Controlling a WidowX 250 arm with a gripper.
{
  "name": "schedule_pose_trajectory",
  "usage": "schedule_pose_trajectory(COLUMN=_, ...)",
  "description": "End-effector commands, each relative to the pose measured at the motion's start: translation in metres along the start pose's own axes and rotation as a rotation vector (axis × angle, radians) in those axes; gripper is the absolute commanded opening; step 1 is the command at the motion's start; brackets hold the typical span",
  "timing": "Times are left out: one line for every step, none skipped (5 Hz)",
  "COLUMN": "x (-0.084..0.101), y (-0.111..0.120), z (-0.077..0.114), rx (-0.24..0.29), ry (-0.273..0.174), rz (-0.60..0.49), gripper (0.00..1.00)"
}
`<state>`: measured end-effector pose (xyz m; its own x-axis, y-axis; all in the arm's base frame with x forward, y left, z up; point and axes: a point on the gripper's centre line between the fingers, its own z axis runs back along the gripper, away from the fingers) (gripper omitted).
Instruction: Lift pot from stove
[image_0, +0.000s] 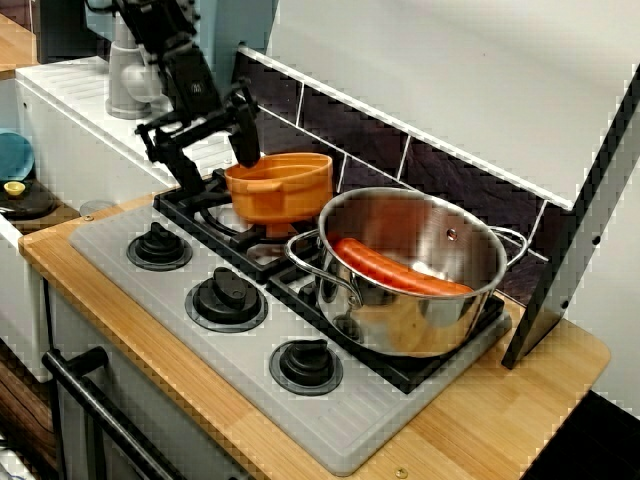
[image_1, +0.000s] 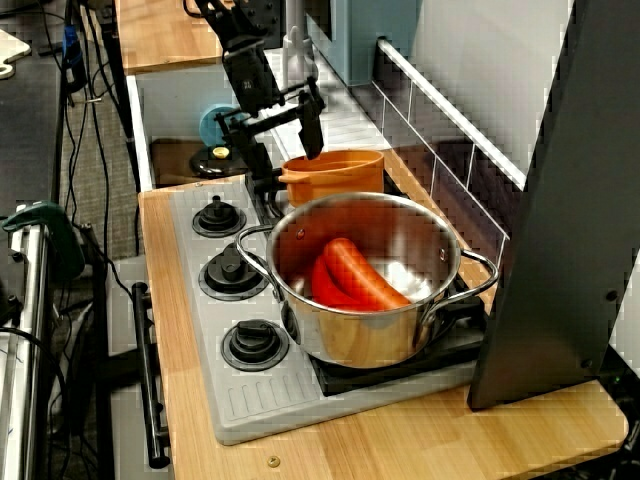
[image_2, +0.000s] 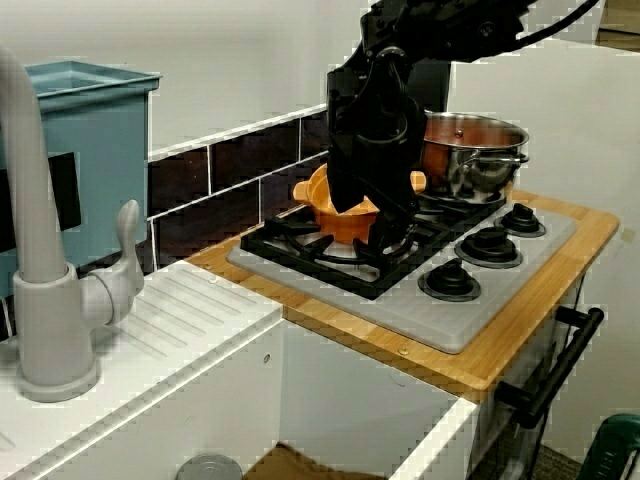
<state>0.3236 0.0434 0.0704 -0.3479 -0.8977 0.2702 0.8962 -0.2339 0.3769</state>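
Note:
The small orange pot (image_0: 290, 190) (image_1: 340, 175) is at the stove's (image_0: 330, 425) back-left burner and leans a little. I cannot tell whether its base rests on the black grate. My black gripper (image_0: 225, 177) (image_1: 292, 170) comes down from the upper left and straddles the pot's left rim. One finger (image_0: 245, 135) reaches the rim's back edge. The other finger stands outside near the tab handle (image_1: 287, 178). The fingers are spread apart, so the gripper reads as open. In the view from the sink side, the gripper (image_2: 368, 215) hides most of the pot (image_2: 335, 215).
A large steel pot (image_0: 420, 310) (image_1: 370, 330) holding a red sausage (image_0: 400, 268) stands right beside the orange pot. Three black knobs (image_0: 226, 296) line the grey panel. Dark backsplash tiles rise behind. A slanted dark panel (image_0: 570, 260) stands at the right, a grey faucet (image_2: 30, 200) at the sink.

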Motion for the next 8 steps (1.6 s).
schedule_pose_trajectory(x=-0.0024, y=0.0118, z=-0.0035, rx=0.032, ry=0.022, rz=0.008, gripper=1.00)
schedule_pose_trajectory(x=-0.0037, y=0.0144, z=-0.0042, rx=0.031, ry=0.021, rz=0.027, gripper=1.00)
schedule_pose_trajectory(x=0.0007, y=0.0156, z=0.0025, rx=0.031, ry=0.001, rz=0.030, gripper=1.00)
schedule_pose_trajectory(x=-0.0009, y=0.0129, z=-0.0005, rx=0.027, ry=0.008, rz=0.032, gripper=1.00)
schedule_pose_trajectory(x=-0.0024, y=0.0108, z=-0.0054, rx=0.024, ry=0.018, rz=0.032, gripper=1.00)
schedule_pose_trajectory(x=-0.0012, y=0.0096, z=-0.0042, rx=0.026, ry=0.019, rz=0.053, gripper=0.00)
schedule_pose_trajectory(x=-0.0035, y=0.0088, z=-0.0021, rx=0.013, ry=-0.010, rz=0.064, gripper=0.00)
schedule_pose_trajectory(x=-0.0062, y=0.0105, z=-0.0014, rx=0.027, ry=-0.007, rz=0.079, gripper=0.00)
